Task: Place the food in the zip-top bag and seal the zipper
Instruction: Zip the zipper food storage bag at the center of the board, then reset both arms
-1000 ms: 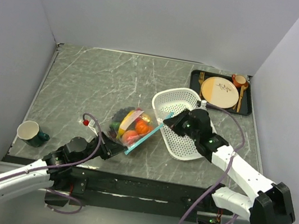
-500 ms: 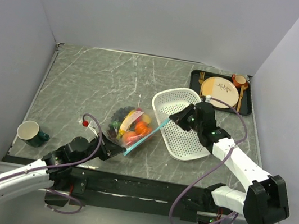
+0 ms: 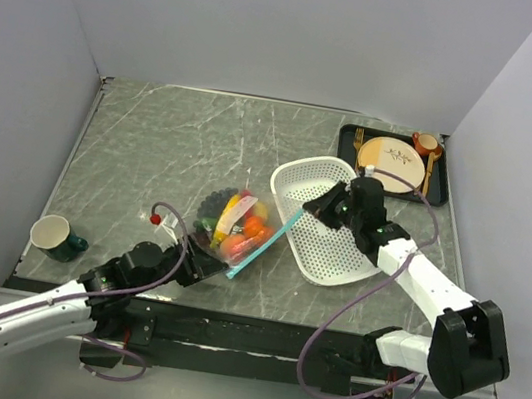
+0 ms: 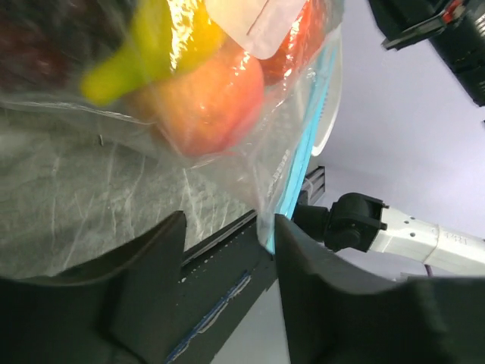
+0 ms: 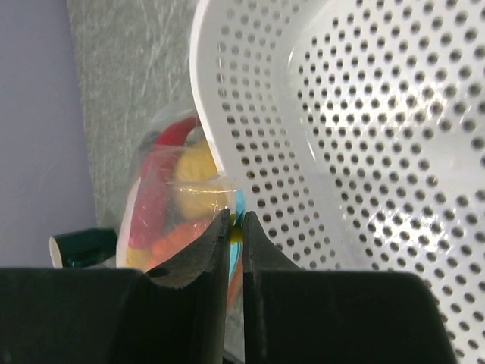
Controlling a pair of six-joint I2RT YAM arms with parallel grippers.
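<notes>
From above, the left pincer (image 3: pixel 211 263) lies low at the near edge of the table (image 3: pixel 142 150), its jaws spread. The zip-top bag (image 3: pixel 227 206) lies right ahead of its tips, full of food (image 3: pixel 241 226). The zipper (image 3: pixel 265 242) runs as a teal line from just beside this pincer's tips slantwise away to the right pincer (image 3: pixel 311 209). The right pincer sits at the strip's far end, over the left side of the white basket (image 3: pixel 333 256). From here I cannot tell how its jaws stand. Behind the right pincer, well apart, a dark tray (image 3: pixel 349 132) holds a beige plate (image 3: pixel 390 165). A green mug (image 3: pixel 55 236) stands far out to the left pincer's left.

In the left wrist view, the left pincer (image 4: pixel 229 224) is spread wide and pinches nothing. The bag's (image 4: pixel 250 167) lower corner hangs into the gap between the fingers, close to the right-hand one. The zipper (image 4: pixel 307 148) climbs away from that corner. Beyond the tips, inside the plastic, sit a peach (image 4: pixel 208 102) and a blurred banana (image 4: pixel 136 57).

In the right wrist view, the right pincer (image 5: pixel 236 217) is pressed nearly together, pinching the zipper (image 5: pixel 238 200), whose teal shows in the thin slit between the fingers. The bag (image 5: pixel 170 201) spreads ahead and to the left of the tips, with yellow (image 5: pixel 197 163) and red (image 5: pixel 155 189) pieces inside. The basket (image 5: pixel 364 152) fills the space ahead and to the right, its rim just beside the tips. The mug (image 5: pixel 76 249) shows far to the left.
</notes>
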